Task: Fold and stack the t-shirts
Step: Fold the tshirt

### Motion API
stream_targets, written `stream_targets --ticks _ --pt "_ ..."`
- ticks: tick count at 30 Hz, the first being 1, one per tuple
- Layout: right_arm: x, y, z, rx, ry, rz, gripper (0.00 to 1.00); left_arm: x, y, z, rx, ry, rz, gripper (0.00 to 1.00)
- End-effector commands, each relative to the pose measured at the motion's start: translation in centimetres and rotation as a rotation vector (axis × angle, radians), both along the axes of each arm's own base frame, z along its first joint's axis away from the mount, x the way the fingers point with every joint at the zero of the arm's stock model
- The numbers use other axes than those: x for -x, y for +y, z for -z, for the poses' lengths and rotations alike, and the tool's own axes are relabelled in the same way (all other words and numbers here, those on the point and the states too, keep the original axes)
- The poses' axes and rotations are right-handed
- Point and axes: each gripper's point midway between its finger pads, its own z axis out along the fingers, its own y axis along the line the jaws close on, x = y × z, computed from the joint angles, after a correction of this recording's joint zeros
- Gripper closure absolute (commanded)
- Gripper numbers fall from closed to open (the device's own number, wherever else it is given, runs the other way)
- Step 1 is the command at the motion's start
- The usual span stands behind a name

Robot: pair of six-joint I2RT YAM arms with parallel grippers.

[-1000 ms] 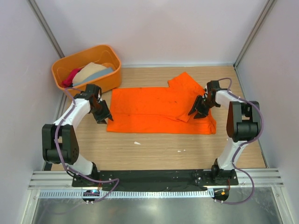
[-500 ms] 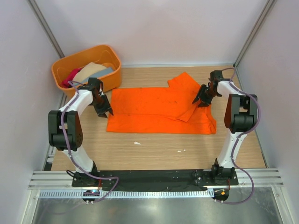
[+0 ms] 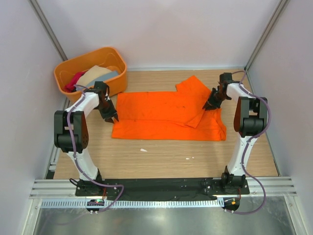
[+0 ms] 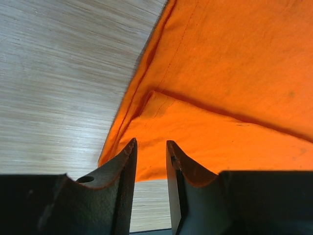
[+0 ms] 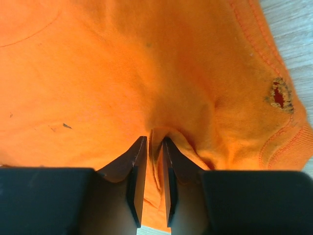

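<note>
A bright orange t-shirt (image 3: 166, 115) lies spread on the wooden table, its right part folded over itself. My left gripper (image 3: 111, 117) hovers at the shirt's left edge. In the left wrist view the shirt (image 4: 234, 73) lies just beyond my left gripper (image 4: 149, 144), which is narrowly open with nothing between the jaws. My right gripper (image 3: 209, 105) is at the shirt's far right part. In the right wrist view my right gripper (image 5: 154, 142) is closing on a ridge of the shirt (image 5: 122, 63). Crimson (image 3: 74, 80), beige (image 3: 93, 74) and grey-blue (image 3: 108, 74) shirts lie in a tub.
The rigid orange plastic tub (image 3: 117, 84) stands at the back left, close behind my left gripper. Side walls close the table in on left and right. A small red mark (image 5: 279, 95) shows on the shirt's hem. Small white specks (image 3: 143, 150) lie on the table in front of the shirt.
Both grippers moved away from the near edge, toward the back of the table. The left one went up along the shirt's left edge; the right one shifted to the shirt's far right part.
</note>
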Motion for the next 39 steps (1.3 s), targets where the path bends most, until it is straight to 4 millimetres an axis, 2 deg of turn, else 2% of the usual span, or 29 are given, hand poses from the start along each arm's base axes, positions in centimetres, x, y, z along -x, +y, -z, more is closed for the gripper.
stream_targets --ticks 1,3,7,10,15,19,23,30,33,34,36,37,39 --pt "-1.5 0.2 -1.4 -0.017 -0.046 0.011 0.76 -2.1 -0.2 -1.0 0.011 -0.067 -0.002 0.69" --pt "-1.9 0.3 -1.7 -0.023 -0.053 0.017 0.82 -2.4 -0.4 -0.8 0.025 -0.067 -0.003 0.69" --pt "-2.2 0.4 -2.2 -0.031 -0.061 0.021 0.86 -2.6 -0.4 0.1 0.024 -0.053 0.000 0.52" --pt "-2.2 0.6 -2.2 -0.043 -0.056 0.023 0.87 -3.0 -0.2 0.7 0.012 -0.048 0.025 0.51" --pt "-2.1 0.8 -2.1 -0.050 -0.055 0.017 0.91 -3.5 0.1 1.3 -0.008 -0.045 0.032 0.60" --pt "-1.9 0.9 -2.0 -0.053 -0.049 0.016 0.92 -4.2 -0.5 1.5 0.020 -0.055 0.033 0.66" --pt "-2.0 1.0 -2.0 -0.059 -0.050 0.013 0.92 -4.8 -0.5 1.3 0.013 -0.078 0.023 0.67" --pt "-1.9 1.3 -1.8 -0.064 -0.044 0.009 0.93 -4.7 -0.7 2.5 0.016 -0.053 0.019 0.69" --pt "-2.0 1.5 -1.9 -0.067 -0.045 0.007 0.95 -4.8 -0.6 2.4 0.009 -0.062 0.009 0.81" --pt "-1.9 1.6 -1.9 -0.068 -0.045 0.007 0.96 -4.9 -0.5 2.2 0.002 -0.068 0.006 0.88" --pt "-2.1 1.7 -2.1 -0.071 -0.053 0.006 0.97 -5.0 0.0 2.1 -0.022 -0.077 -0.003 0.93" --pt "-2.1 1.7 -2.2 -0.073 -0.052 0.010 0.99 -4.9 0.1 1.9 -0.031 -0.080 -0.004 1.00" --pt "-2.2 1.8 -2.9 -0.076 -0.066 0.017 0.99 -4.9 0.5 1.3 -0.051 -0.098 -0.015 1.00"
